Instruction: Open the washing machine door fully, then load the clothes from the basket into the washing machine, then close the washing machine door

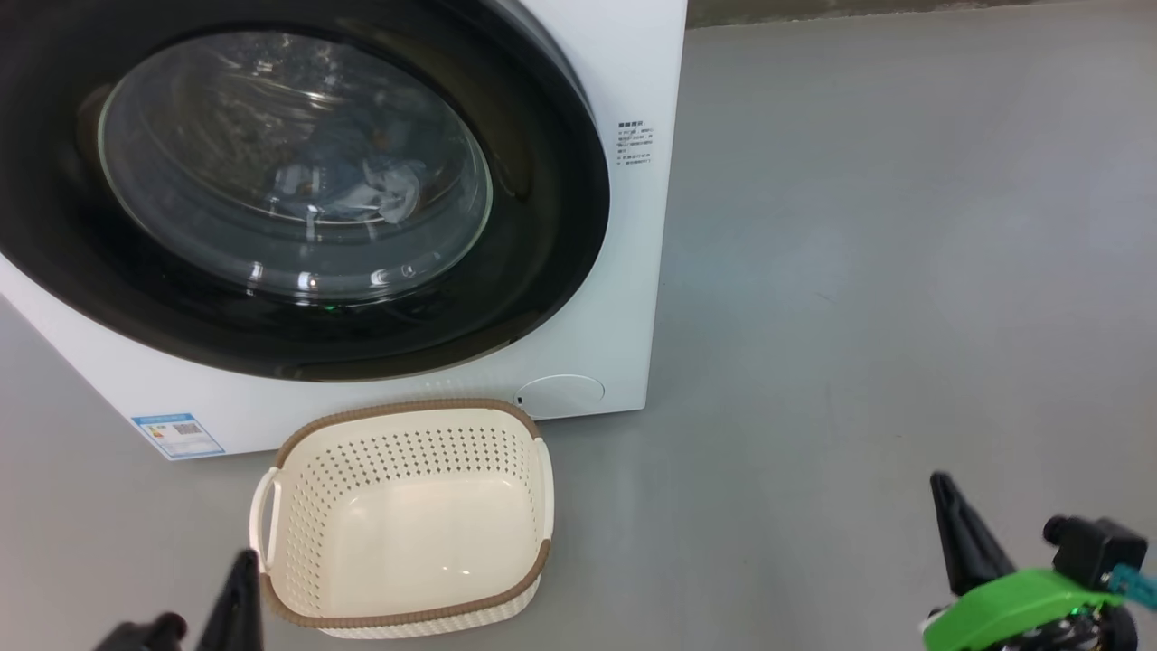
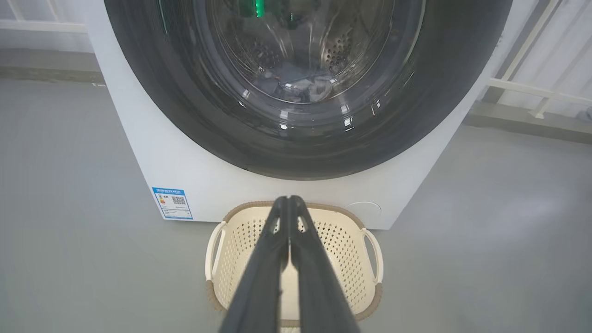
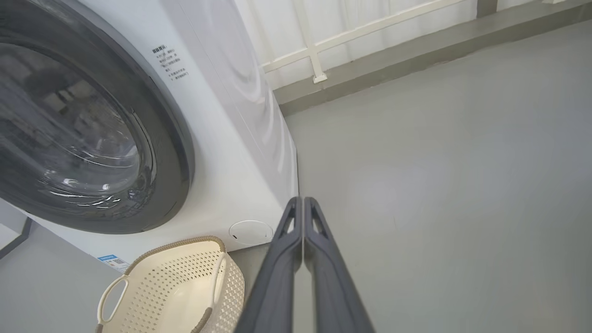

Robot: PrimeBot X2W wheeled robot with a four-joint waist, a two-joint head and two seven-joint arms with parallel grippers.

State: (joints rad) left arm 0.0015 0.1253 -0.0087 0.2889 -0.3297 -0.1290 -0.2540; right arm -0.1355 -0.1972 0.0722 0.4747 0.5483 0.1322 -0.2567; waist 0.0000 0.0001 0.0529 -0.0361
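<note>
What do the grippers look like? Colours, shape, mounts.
Both left gripper and right gripper: two long, tapering dark grey fingers each, with a small triangular cut-out near each tip. At the right wrist, a bright green housing and a black block.

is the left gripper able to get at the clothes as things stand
Probably not: the clothes lie behind the shut washing machine door, with the left gripper down by the basket.

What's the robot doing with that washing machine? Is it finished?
It looks about done. The washing machine has its door closed, and the clothes show through the glass, inside. The basket sits empty on the ground in front of it. The left gripper and right gripper are both shut, holding nothing and touching nothing.
</note>
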